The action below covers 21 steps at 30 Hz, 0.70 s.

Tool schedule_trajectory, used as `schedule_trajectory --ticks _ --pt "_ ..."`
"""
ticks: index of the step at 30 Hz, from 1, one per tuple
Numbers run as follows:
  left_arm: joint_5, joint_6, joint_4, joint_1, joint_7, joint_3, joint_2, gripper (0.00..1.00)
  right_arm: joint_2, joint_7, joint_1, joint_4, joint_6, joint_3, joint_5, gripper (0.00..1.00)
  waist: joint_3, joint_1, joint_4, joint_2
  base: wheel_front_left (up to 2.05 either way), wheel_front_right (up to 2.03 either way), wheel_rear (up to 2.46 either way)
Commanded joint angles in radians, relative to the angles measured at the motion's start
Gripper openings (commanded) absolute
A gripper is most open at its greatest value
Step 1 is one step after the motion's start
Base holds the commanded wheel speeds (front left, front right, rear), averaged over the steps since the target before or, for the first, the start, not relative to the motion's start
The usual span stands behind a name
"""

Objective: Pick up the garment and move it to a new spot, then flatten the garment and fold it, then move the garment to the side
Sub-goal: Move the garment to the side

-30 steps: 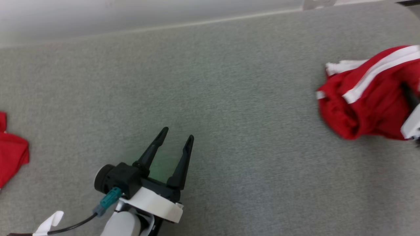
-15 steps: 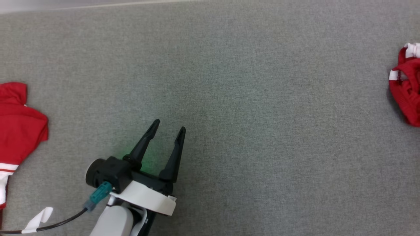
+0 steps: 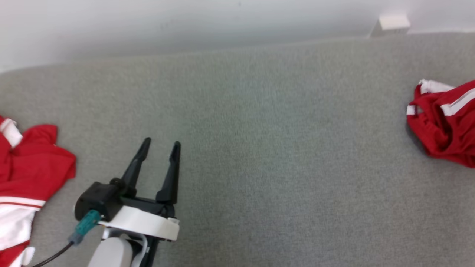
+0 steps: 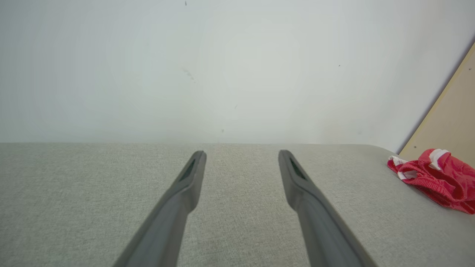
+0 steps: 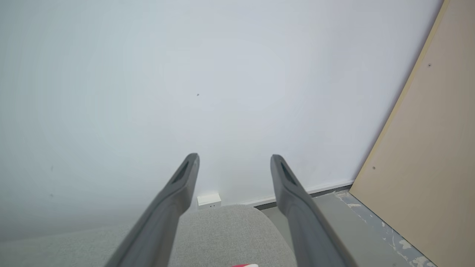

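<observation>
While the left arm reaches forward low over the grey fabric-covered surface (image 3: 278,155), its pale forearm coming up from the near edge left of the middle, the left gripper (image 3: 161,142) points its two dark fingers toward the far edge. They are spread wide with nothing between them. The right gripper (image 5: 234,156) is also spread wide and holds nothing. It is held high, short of the surface's rounded far right corner, and aims at the white wall (image 5: 148,74), where a small white socket box (image 5: 209,200) sits at the foot.

The crumpled red garment with white stripes (image 3: 445,126) lies at the right edge, toward the far corner, well apart from the left gripper and off to its right. A second red and white garment (image 3: 33,170) is bunched at the left edge, near the left wrist. A broad stretch of grey fabric runs between the two garments. The wall stands just behind the far edge, and a beige board (image 5: 426,148) stands beyond the right corner.
</observation>
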Motion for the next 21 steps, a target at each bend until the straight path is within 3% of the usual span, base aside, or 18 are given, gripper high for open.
schedule_trajectory --ticks 1,13,21 --pt "-0.001 0.007 -0.005 0.019 0.000 0.019 -0.003 1.00 0.001 -0.020 0.014 -0.026 -0.003 0.007 0.016 1.00 -0.063 0.0000 0.016 0.0000 0.00 0.00 0.00" --pt "0.019 0.020 -0.012 0.105 0.000 0.164 -0.008 1.00 0.021 -0.027 0.322 -0.408 -0.003 0.144 0.158 1.00 -0.216 0.0000 0.106 0.0000 0.00 0.00 0.00" --pt "0.026 0.018 -0.012 0.182 0.000 0.208 -0.026 1.00 0.132 -0.062 0.662 -0.670 -0.003 0.110 0.128 1.00 -0.263 0.0000 0.156 0.0000 0.00 0.00 0.00"
